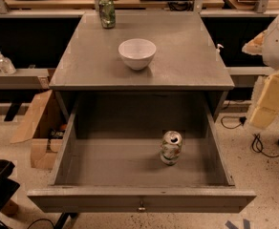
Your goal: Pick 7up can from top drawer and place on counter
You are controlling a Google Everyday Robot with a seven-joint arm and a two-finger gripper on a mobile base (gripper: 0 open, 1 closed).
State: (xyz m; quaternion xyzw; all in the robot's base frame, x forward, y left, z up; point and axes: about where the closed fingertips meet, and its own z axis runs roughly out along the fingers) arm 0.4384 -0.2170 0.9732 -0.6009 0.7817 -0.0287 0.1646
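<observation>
The 7up can (171, 148) stood upright on the floor of the open top drawer (139, 200), right of centre and nearer the back than the front panel. Its whitish side showed green and red markings, but no lettering could be read. The darker green can (107, 12) at the far left corner of the desk (187, 56) gave no readable label either.

The gripper (269, 101) hung at the right edge of the view (pale tan pieces under a white arm casing), outside the drawer, beside the desk's right side and well apart from the 7up can. It touched nothing and held nothing that could be seen; whether it was wide or narrow could not be told.

The drawer was pulled fully out, its small knob (141, 207) centred on the front. Bare drawer floor lay all around the 7up can, widest to its left. On the desk a white bowl (137, 53) sat near the middle, leaving bare surface along the front edge and the right side. A cardboard box (39, 128) lay on the floor left of the drawer.
</observation>
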